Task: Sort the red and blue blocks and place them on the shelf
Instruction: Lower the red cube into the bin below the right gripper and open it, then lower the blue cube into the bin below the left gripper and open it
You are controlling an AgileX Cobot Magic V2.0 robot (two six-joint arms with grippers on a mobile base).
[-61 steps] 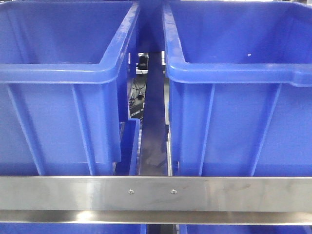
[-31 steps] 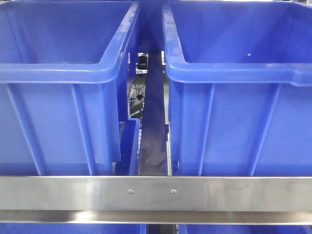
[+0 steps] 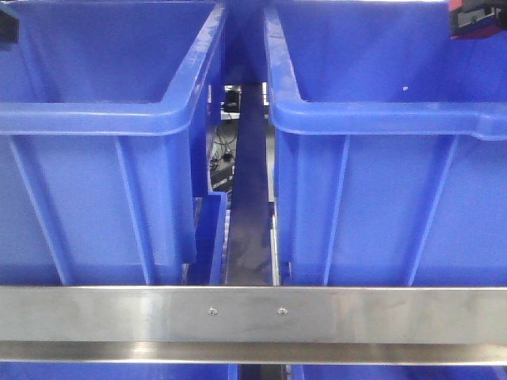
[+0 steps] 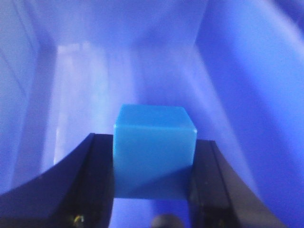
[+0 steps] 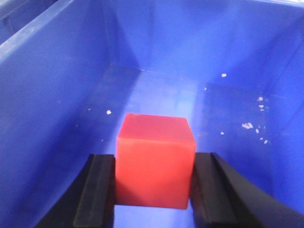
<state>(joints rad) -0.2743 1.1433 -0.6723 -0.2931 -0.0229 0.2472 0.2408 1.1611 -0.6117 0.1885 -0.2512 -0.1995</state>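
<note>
A brushed steel shelf (image 3: 253, 314) runs across the bottom of the front view, its flat front rail carrying two small screws (image 3: 212, 311) close together near the middle. Two large blue plastic bins sit side by side on it, the left bin (image 3: 103, 158) and the right bin (image 3: 388, 158), with a narrow gap between them where dark cables and equipment show behind. The right bin's inner floor (image 5: 228, 109) is flecked with small white specks.

The left pincer (image 4: 152, 183) is clamped on the blue block (image 4: 154, 149), a plain matte cube with crisp edges, its top face darker than its front. The cube sits squarely between the two dark fingers (image 4: 95, 180), touching both, with blue bin walls rising on either side and ahead of it.

The right pincer (image 5: 154, 183) is clamped on the red block (image 5: 154, 161), a plain matte cube of the same build, gripped on its two side faces by black fingers (image 5: 97, 185). Beyond and below it lies the bin floor. In the front view only a red and black sliver (image 3: 478, 17) shows at the top right corner.
</note>
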